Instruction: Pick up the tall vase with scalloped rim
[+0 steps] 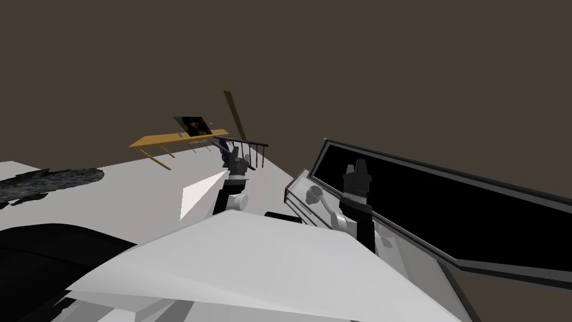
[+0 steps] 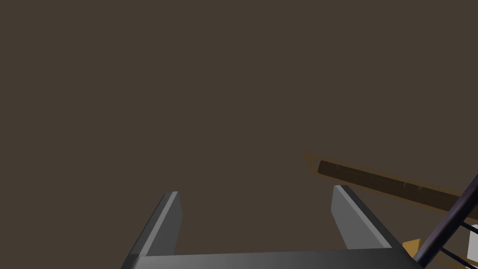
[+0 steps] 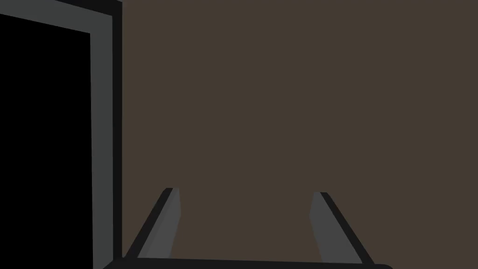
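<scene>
1. Both hands gape empty: left gripper (image 2: 254,219), right gripper (image 3: 245,224).
2. Past the left one: chair (image 1: 246,142), then table (image 1: 156,141), far off.
3. The vase (image 1: 182,135) is probably the grey speck on that table.
4. Approach step; next, drive closer.

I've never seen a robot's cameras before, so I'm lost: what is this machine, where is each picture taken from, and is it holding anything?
It is a two-armed robot in a simulated house. The wide picture comes from its head, looking steeply down. There the left arm points toward a dark slatted chair near a wooden table, and the right arm points toward a grey-framed black area. The other two pictures come from cameras on each hand, looking along its jaws at a brown wall. Both pairs of jaws stand open and hold nothing. A small pale thing sits on the table, too far to tell what it is.
</scene>
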You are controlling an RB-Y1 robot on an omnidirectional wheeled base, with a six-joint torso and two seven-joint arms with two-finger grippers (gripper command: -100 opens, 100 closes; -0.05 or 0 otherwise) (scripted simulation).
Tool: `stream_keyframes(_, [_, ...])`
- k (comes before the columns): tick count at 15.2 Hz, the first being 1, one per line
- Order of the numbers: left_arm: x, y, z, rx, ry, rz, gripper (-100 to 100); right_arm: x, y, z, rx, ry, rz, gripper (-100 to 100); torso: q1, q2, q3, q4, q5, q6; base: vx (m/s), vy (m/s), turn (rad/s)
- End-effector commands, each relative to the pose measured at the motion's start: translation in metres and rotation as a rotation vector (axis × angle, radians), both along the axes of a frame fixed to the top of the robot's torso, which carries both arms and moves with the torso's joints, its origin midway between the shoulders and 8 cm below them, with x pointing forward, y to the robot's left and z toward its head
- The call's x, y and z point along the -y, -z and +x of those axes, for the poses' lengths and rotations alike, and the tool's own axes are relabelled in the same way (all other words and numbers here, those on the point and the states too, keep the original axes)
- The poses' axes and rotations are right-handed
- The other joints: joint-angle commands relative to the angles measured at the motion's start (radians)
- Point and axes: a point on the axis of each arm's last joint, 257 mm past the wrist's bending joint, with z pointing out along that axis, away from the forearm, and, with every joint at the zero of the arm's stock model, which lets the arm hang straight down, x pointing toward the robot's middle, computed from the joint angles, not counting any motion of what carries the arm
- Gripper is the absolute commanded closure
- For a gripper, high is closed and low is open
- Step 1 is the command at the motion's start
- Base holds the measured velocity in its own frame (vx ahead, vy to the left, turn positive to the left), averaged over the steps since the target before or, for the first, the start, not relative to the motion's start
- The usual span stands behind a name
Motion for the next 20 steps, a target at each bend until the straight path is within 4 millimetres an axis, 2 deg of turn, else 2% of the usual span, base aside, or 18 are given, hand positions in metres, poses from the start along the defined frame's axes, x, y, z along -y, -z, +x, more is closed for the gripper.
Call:
stream_keyframes(1, [0.000, 0.000, 0.000, 0.000, 0.000, 0.000, 0, -0.006, 0.003, 0.002, -0.017, -0.018, -0.046, -100, 0.000, 0.000, 0.000, 0.000, 0.000, 0.000, 0.003, 0.004, 0.015])
stream_keyframes(7, [0.000, 0.000, 0.000, 0.000, 0.000, 0.000, 0, -0.019, 0.018, 0.009, -0.074, -0.055, -0.166, -100, 0.001, -0.001, -0.001, 0.000, 0.000, 0.000, 0.011, 0.012, 0.022])
stream_keyframes(10, [0.000, 0.000, 0.000, 0.000, 0.000, 0.000, 0, -0.029, 0.035, 0.014, -0.125, -0.077, -0.259, -100, 0.001, -0.001, -0.001, 0.000, 0.000, 0.000, 0.019, 0.017, 0.033])
stream_keyframes(11, [0.000, 0.000, 0.000, 0.000, 0.000, 0.000, 0, -0.029, 0.035, 0.014, -0.126, -0.079, -0.262, -100, 0.001, -0.001, -0.001, 0.000, 0.000, 0.000, 0.015, 0.015, 0.026])
stream_keyframes(12, [0.000, 0.000, 0.000, 0.000, 0.000, 0.000, 0, -0.034, 0.045, 0.017, -0.155, -0.088, -0.311, -100, 0.001, -0.001, -0.001, 0.000, 0.000, 0.000, 0.017, 0.018, 0.046])
stream_keyframes(13, [0.000, 0.000, 0.000, 0.000, 0.000, 0.000, 0, -0.034, 0.045, 0.017, -0.155, -0.090, -0.314, -100, 0.001, -0.001, -0.001, 0.000, 0.000, 0.000, 0.019, 0.019, 0.037])
stream_keyframes(14, [0.000, 0.000, 0.000, 0.000, 0.000, 0.000, 0, -0.038, 0.057, 0.019, -0.185, -0.099, -0.363, -100, 0.001, -0.001, -0.001, 0.000, 0.000, 0.000, 0.024, 0.020, 0.039])
stream_keyframes(15, [0.000, 0.000, 0.000, 0.000, 0.000, 0.000, 0, -0.038, 0.057, 0.019, -0.186, -0.102, -0.370, -100, 0.001, -0.002, -0.001, 0.000, 0.000, 0.000, 0.024, 0.022, 0.035])
stream_keyframes(16, [0.000, 0.000, 0.000, 0.000, 0.000, 0.000, 0, -0.042, 0.070, 0.020, -0.218, -0.109, -0.419, -100, 0.001, -0.002, -0.001, 0.000, 0.000, 0.000, 0.025, 0.028, 0.047])
stream_keyframes(17, [0.000, 0.000, 0.000, 0.000, 0.000, 0.000, 0, -0.042, 0.071, 0.020, -0.219, -0.113, -0.427, -100, 0.001, -0.002, -0.001, 0.000, 0.000, 0.000, 0.023, 0.027, 0.038])
stream_keyframes(18, [0.000, 0.000, 0.000, 0.000, 0.000, 0.000, 0, -0.045, 0.085, 0.021, -0.253, -0.122, -0.480, -100, 0.002, -0.002, -0.001, 0.000, 0.000, 0.000, 0.027, 0.024, 0.044])
stream_keyframes(19, [0.000, 0.000, 0.000, 0.000, 0.000, 0.000, 0, -0.046, 0.085, 0.021, -0.254, -0.125, -0.487, -100, 0.001, -0.002, -0.001, 0.000, 0.000, 0.000, 0.028, 0.021, 0.042])
stream_keyframes(20, [0.000, 0.000, 0.000, 0.000, 0.000, 0.000, 0, -0.048, 0.100, 0.022, -0.288, -0.133, -0.541, -100, 0.001, -0.002, -0.001, 0.000, 0.000, 0.000, 0.030, 0.026, 0.064])
